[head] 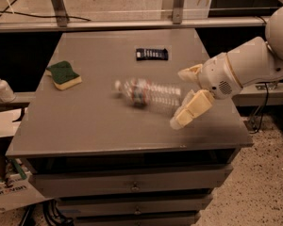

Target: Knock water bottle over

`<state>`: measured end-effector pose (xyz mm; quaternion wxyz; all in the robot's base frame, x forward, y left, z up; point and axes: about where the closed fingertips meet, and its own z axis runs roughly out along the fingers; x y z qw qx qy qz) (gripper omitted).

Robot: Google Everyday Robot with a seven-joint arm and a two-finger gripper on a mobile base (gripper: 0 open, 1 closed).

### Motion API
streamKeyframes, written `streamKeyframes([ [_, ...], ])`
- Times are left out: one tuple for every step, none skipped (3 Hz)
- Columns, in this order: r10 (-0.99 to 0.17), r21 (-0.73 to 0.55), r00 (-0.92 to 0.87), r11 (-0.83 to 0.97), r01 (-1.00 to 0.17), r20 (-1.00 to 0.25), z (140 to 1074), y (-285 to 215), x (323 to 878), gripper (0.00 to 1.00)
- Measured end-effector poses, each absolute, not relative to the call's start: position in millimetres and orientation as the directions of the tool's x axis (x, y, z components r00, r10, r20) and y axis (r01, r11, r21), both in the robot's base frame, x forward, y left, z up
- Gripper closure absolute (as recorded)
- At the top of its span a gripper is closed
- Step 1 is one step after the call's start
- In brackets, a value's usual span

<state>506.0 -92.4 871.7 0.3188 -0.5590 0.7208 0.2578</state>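
The water bottle (148,93) lies on its side near the middle of the grey table (85,121), cap pointing left, blurred by motion. Its red-and-white label band shows near the cap end. My gripper (181,98) is just right of the bottle's base, low over the table. Its two cream fingers (191,109) are spread apart and hold nothing. The white arm comes in from the right.
A green and yellow sponge (64,75) lies at the table's left. A dark flat packet (152,54) lies at the back. A small white pump bottle (0,87) stands on a ledge left of the table. Drawers are below the table top.
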Motion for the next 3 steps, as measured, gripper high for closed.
streamKeyframes([
  [-0.652,-0.011,-0.141,0.224,-0.974,-0.745,875,-85,508,0.0],
  [-0.662,-0.048,-0.111,0.217,-0.975,-0.741,882,-94,509,0.0],
  [-0.653,-0.095,-0.103,0.26,-0.961,-0.751,905,-147,517,0.0],
])
